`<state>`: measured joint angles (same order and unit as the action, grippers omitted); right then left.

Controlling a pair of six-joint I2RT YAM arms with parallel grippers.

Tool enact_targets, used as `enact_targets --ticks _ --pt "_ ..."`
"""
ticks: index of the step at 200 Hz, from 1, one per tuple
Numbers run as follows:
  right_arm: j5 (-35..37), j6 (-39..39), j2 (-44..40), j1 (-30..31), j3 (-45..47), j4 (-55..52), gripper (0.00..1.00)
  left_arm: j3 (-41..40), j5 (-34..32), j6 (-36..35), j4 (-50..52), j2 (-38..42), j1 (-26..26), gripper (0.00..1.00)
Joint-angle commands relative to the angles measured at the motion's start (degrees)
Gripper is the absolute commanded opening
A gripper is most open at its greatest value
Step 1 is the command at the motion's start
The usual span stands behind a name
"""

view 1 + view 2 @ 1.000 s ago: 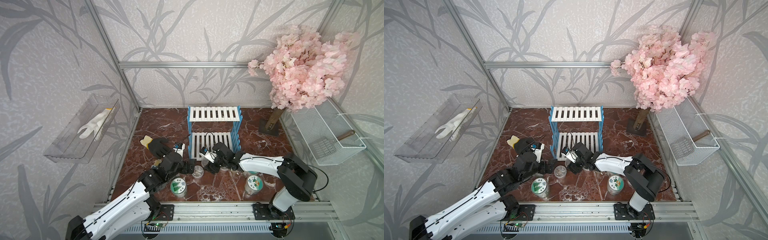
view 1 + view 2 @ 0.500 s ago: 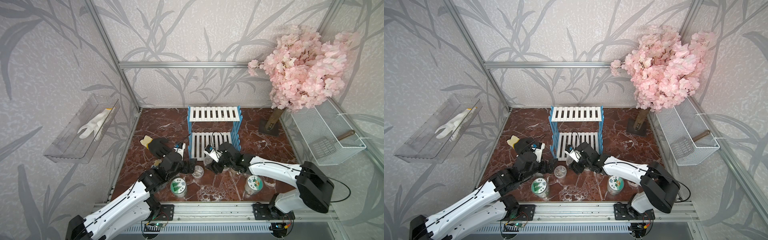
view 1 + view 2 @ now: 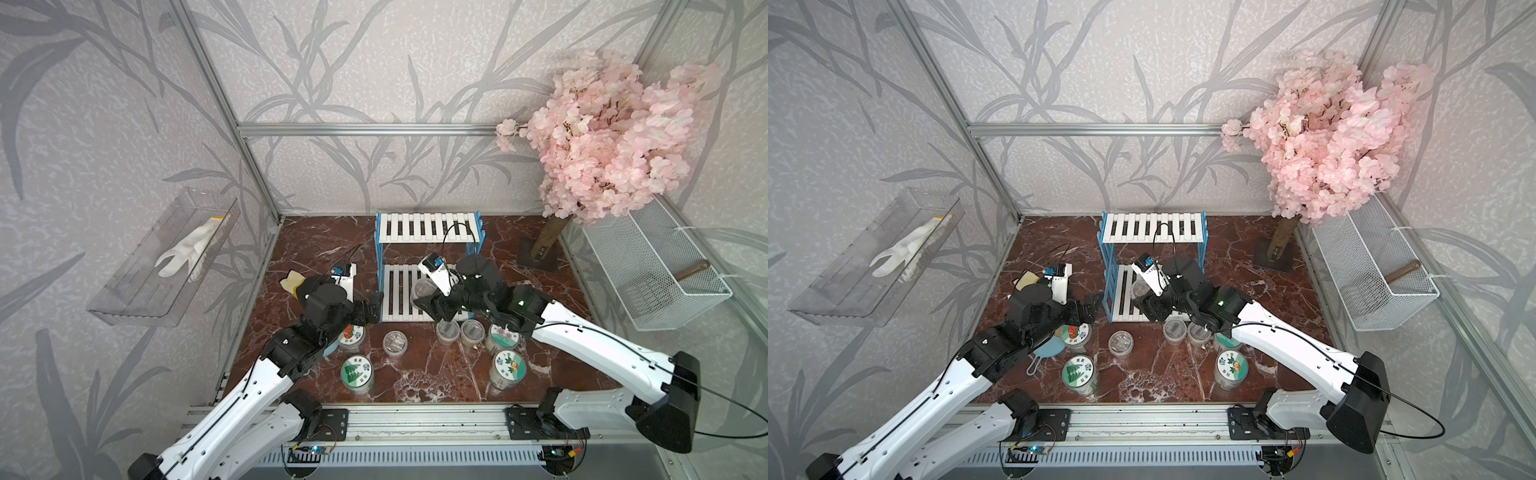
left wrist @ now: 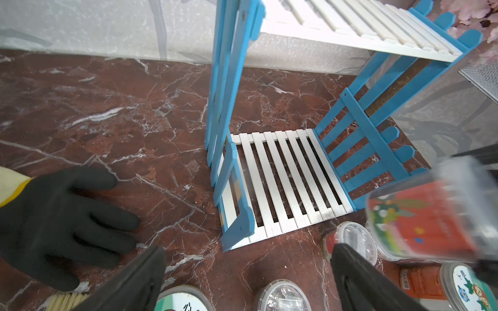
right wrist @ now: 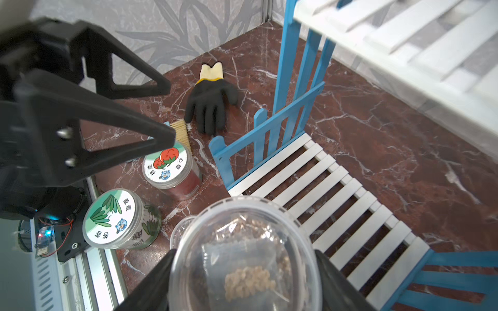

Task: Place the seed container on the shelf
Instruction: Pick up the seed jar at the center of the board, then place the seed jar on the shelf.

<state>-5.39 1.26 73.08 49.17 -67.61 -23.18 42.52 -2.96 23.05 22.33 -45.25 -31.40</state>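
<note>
Seed container (image 3: 423, 290), near frame centre, is clamped in the right fingers (image 5: 151, 282) by the shelf (image 3: 428, 226); left fingers (image 4: 134, 282) gape wide, empty.

Light: bright, even, white, from overhead.
Shadows: faint and soft-edged on the marble floor (image 3: 415, 386).
Blur: seed container (image 4: 420, 215) smeared in the left wrist view; the shelf (image 5: 404, 40) has a soft top tier in the right wrist view.
Glare: slight sheen on the container's clear lid.
Distortion: frame posts (image 3: 216, 104) splay outward in both top views.
</note>
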Motion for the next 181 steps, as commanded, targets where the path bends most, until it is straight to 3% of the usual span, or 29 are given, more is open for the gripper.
enact_targets --ticks 1,50,132,181 --pt "2.75 0.28 0.67 -0.43 -6.29 -6.48 0.72 2.25 6.10 3.88 -0.93 -0.79 3.43 1.00" --pt "4.45 -0.02 8.07 -1.61 -20.32 -11.44 0.72 5.33 9.37 3.07 -3.19 -1.66 4.92 1.00" --pt "7.52 -0.85 24.29 -3.99 -44.86 -17.97 0.72 10.56 6.81 0.77 -4.47 -7.45 6.50 1.00" --pt "8.75 -2.18 38.11 -5.02 -63.25 -26.36 0.72 12.37 8.30 0.05 -4.49 -9.28 8.18 1.00"
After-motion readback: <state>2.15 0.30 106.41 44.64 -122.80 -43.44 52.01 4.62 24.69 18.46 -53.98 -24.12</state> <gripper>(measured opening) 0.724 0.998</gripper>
